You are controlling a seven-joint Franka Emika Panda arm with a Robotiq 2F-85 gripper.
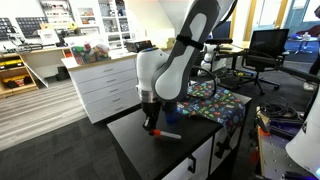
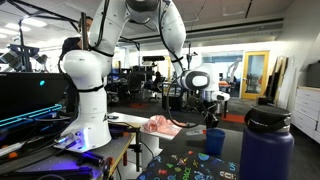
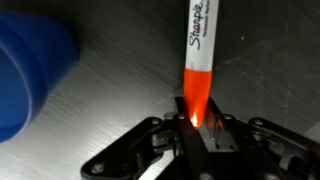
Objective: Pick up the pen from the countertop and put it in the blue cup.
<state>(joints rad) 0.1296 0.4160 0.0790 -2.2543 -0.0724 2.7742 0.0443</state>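
Wrist view shows the gripper clamped tight on the pen at its orange end; probably light, stiff and slick, it could pivot when lifted.

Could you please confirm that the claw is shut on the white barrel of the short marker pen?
Not quite: the claw is shut on the orange-red end of the short white-barrelled marker pen, not on its white barrel; the wrist view shows this.
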